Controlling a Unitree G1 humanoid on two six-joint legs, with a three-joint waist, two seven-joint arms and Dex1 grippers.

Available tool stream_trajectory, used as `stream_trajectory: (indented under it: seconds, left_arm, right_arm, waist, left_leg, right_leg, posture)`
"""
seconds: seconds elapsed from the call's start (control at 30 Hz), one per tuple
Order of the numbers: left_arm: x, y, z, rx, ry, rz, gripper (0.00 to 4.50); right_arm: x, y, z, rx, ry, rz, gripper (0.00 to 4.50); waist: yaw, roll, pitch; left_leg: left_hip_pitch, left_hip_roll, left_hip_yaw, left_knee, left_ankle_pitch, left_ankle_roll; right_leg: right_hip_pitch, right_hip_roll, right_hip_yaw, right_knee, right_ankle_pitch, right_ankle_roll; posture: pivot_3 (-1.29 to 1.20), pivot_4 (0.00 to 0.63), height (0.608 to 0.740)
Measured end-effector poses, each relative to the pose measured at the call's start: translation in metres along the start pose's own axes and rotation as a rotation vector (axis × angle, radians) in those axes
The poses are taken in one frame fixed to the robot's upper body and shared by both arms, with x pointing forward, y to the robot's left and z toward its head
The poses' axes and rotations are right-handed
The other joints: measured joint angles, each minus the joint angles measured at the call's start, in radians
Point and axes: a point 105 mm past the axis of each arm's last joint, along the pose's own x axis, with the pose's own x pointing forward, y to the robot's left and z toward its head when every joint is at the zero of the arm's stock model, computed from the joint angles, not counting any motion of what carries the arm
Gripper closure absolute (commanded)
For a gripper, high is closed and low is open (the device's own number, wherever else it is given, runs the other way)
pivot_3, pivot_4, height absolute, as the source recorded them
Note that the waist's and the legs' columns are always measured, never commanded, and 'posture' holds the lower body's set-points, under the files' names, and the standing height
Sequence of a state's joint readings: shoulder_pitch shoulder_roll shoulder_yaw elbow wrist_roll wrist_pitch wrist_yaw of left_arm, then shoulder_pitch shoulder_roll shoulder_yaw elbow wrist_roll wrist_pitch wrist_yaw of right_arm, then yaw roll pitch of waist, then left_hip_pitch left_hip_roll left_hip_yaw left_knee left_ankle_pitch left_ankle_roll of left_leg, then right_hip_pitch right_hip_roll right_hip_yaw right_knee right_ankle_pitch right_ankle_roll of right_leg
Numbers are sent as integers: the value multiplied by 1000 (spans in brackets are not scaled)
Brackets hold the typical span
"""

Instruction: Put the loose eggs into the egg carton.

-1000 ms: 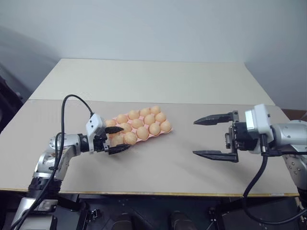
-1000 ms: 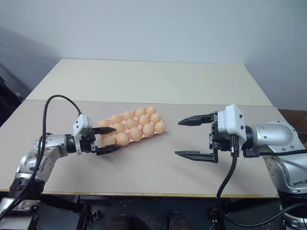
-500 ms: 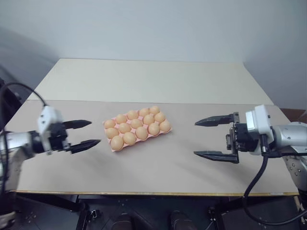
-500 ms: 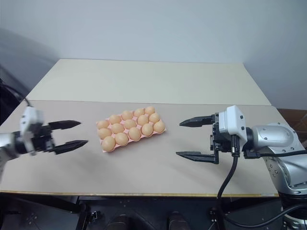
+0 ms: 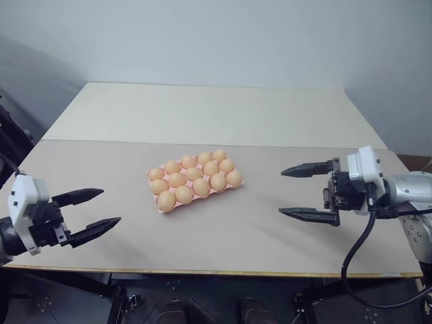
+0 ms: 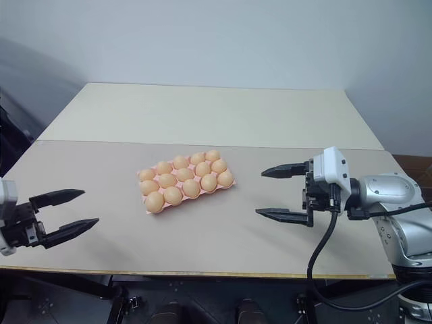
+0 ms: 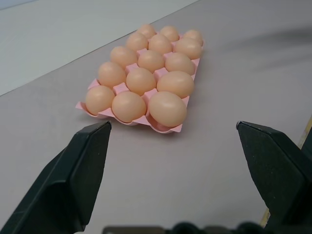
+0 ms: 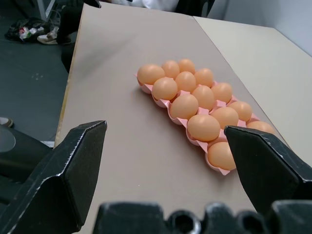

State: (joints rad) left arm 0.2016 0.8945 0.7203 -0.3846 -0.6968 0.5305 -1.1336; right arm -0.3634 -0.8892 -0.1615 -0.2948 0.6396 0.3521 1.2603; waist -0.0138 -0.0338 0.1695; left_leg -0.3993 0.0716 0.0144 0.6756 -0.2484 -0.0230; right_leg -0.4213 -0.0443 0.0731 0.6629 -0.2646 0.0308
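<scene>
Left gripper (image 5: 88,216) hangs over the near left table edge, fingers spread wide, holding nothing. Right gripper (image 5: 312,191) sits on the right side above the table (image 5: 223,236), likewise spread and empty, pointing toward the centre. Between them, well apart from both, the egg carton (image 5: 194,183) lies flat at mid-table, slightly angled. Eggs (image 5: 183,194) fill all fifteen cups, three rows of five.

Left end effector (image 5: 86,214) pulled back from egg carton (image 5: 194,180) toward table's near-left edge, fingers spread
</scene>
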Motion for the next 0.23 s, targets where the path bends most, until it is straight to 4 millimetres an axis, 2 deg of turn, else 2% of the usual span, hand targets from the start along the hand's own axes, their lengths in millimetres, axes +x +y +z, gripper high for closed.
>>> stream_trajectory:
  seconds: [0.23]
  left_arm:
    - [-2, -3, 2, 1, 6, 14, 22]
  right_arm:
    - [5, -3, -4, 8, -1, 11, 0]
  waist:
    - [-1, 0, 0]
  left_leg:
    - [0, 0, 0, 0, 0, 0]
  right_leg:
    - [0, 0, 0, 0, 0, 0]
  posture:
    - [0, 150, 740]
